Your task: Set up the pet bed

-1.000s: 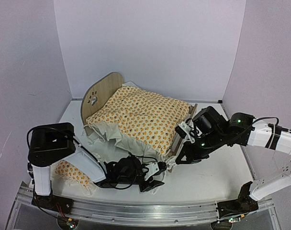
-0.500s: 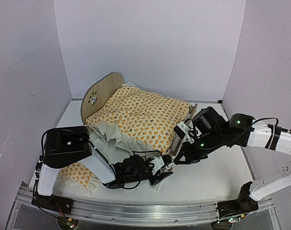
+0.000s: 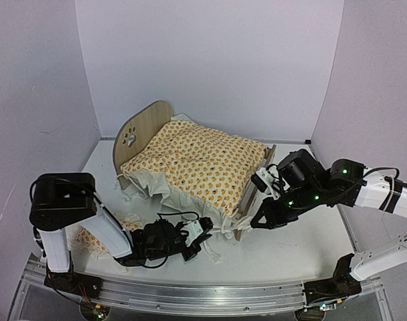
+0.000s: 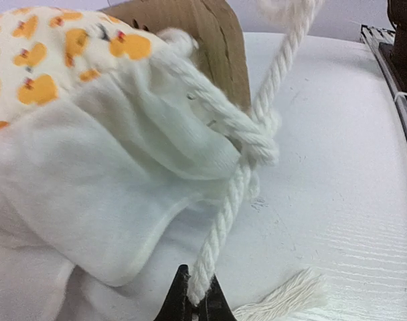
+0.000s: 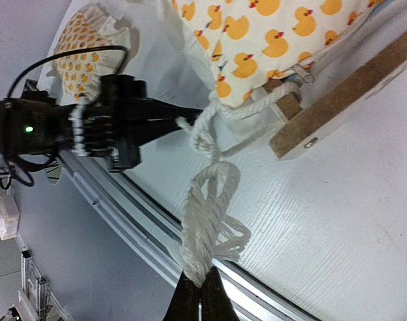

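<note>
Top external view: both grippers pinch one white cord at the near corner of the bed.

The small light plywood pet bed (image 3: 140, 130) with a rounded headboard and a paw-print cutout stands in the middle of the white table (image 3: 290, 247), with the headboard to the left. An orange duck-patterned blanket with a white ruffle (image 3: 203, 160) covers it and hangs over the near side. A white twisted cotton cord (image 4: 223, 214) comes out of the blanket's corner beside the footboard and has a knot there. The left gripper (image 4: 193, 304) has its fingers pressed together on this cord, low over the table. The right gripper (image 5: 200, 294) is clamped on the cord's thick frayed tassel (image 5: 207, 221). A small matching ruffled pillow (image 3: 100, 237) lies behind the left arm, near the table's front edge.
</note>
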{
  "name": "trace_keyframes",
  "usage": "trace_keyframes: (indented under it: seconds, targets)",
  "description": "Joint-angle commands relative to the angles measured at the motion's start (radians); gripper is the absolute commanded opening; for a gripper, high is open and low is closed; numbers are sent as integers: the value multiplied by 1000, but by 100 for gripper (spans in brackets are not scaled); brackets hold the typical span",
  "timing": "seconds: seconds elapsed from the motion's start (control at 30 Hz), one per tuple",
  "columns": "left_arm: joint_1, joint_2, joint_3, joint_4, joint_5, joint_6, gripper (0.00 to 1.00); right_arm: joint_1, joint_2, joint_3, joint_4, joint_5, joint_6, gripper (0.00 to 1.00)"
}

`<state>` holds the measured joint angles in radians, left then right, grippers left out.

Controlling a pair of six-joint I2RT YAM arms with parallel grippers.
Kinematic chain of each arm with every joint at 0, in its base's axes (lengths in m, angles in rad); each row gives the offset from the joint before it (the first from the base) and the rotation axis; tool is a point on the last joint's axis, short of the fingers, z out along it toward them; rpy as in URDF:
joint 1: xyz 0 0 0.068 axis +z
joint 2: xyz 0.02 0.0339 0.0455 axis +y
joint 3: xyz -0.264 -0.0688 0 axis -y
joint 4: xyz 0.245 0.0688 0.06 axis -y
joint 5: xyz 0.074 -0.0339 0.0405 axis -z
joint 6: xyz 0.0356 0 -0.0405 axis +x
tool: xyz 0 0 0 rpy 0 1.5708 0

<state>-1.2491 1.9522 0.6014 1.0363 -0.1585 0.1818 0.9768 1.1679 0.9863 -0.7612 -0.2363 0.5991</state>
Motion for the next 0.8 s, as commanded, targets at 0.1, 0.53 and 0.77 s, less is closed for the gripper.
trace_keyframes:
  seconds: [0.1,0.53,0.77]
  targets:
    - [7,-90,-44,-1,-69,-37,0,-27,-27,101,-64,452,-17,0]
    - [145,-129,57,-304,-74,-217,0,-397,3,135,16,581,-245,0]
    - [145,-242,40,-537,-96,-184,0,-423,-99,148,-8,589,-327,0]
